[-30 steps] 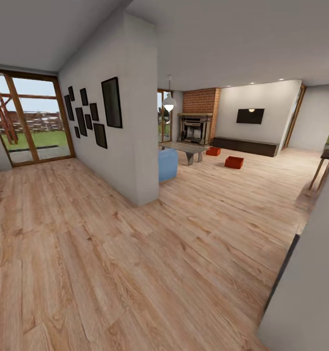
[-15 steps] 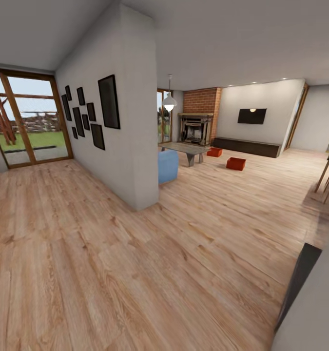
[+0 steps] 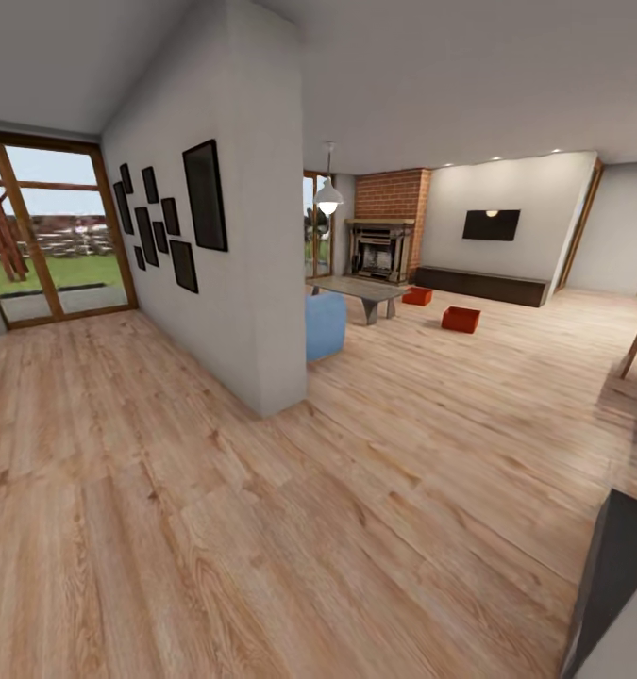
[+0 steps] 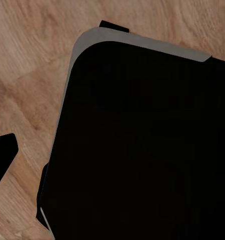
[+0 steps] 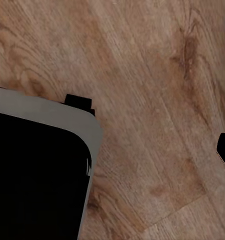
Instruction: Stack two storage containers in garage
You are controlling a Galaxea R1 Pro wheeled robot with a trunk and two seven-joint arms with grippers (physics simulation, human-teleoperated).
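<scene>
Two orange-red storage bins are seen far across the living room, resting on the light wood plank floor point(image 3: 261, 490). The nearer bin point(image 3: 460, 319) lies out in the open floor, and the farther bin point(image 3: 416, 295) lies closer to the brick fireplace point(image 3: 384, 236), just beside the end of the low table point(image 3: 359, 290). The two bins are set apart from each other, not touching. A blue sofa point(image 3: 325, 323) is partly hidden behind the white dividing wall point(image 3: 243, 264), on which dark picture frames point(image 3: 205, 195) are hung. A wall TV point(image 3: 491, 224) is mounted above a long dark cabinet point(image 3: 488, 284), and a pendant lamp point(image 3: 328, 197) is hung over the table. Glazed wooden doors point(image 3: 54, 236) are seen at the far left, with grass outside.

In both wrist views, plank flooring is seen beneath a large black, grey-edged body of the robot point(image 4: 142, 145), and a dark tip is glimpsed at a picture edge in each. Whether the fingers of either arm are released or clenched cannot be told. Both bins lie well away from the fingers.
</scene>
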